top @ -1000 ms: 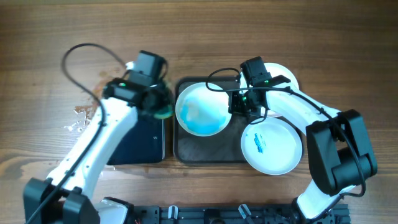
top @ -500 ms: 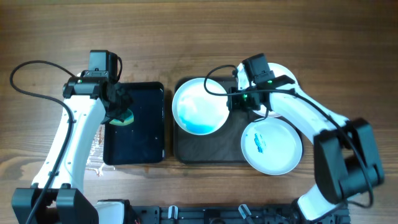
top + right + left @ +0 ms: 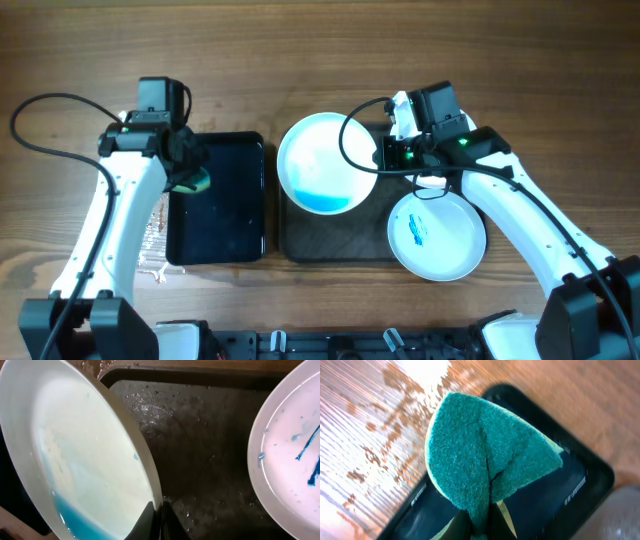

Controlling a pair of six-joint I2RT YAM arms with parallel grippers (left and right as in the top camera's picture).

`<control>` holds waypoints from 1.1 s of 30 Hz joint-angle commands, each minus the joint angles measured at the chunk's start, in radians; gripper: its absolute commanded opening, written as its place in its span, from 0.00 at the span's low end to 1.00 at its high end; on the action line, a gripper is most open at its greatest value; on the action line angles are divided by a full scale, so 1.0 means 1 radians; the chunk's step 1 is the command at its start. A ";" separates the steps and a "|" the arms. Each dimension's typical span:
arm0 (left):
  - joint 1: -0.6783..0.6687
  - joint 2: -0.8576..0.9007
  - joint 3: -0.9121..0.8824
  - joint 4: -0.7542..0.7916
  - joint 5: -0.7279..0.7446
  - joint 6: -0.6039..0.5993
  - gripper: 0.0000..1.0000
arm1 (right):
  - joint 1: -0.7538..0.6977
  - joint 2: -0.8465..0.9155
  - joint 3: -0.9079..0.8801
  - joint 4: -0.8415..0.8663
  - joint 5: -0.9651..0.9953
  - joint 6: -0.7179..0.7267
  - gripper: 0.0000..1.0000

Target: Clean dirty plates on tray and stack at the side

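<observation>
We are holding the wiped plate (image 3: 325, 163) tipped over the left end of the tray (image 3: 335, 248), right gripper (image 3: 159, 521) pinching its rim, left gripper (image 3: 480, 524) squeezing the sponge (image 3: 490, 455) over the left edge of the black tray (image 3: 220, 232); next it probably needs carrying aside gently.

Blue-pooled plate (image 3: 325, 165) tilted above tray (image 3: 335, 238), smeared plate (image 3: 437, 235) beside

the sponge (image 3: 196, 182) moved left across the black tray (image 3: 228, 222)
</observation>
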 commanded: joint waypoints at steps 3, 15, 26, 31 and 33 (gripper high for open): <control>0.138 0.006 0.018 0.063 -0.043 0.011 0.04 | 0.011 -0.022 0.019 -0.016 0.002 -0.018 0.05; 0.366 0.006 0.018 0.080 0.032 0.012 0.04 | 0.216 0.014 0.225 -0.058 0.197 0.024 0.05; 0.366 0.006 0.018 0.111 0.001 0.012 0.04 | 0.333 0.342 0.624 -0.164 0.291 -0.033 0.05; 0.366 0.006 0.018 0.111 -0.089 0.011 0.04 | 0.423 0.451 0.743 -0.196 0.365 -0.035 0.05; 0.370 0.006 0.018 0.111 -0.140 0.012 0.04 | 0.456 0.465 0.759 -0.191 0.417 -0.035 0.05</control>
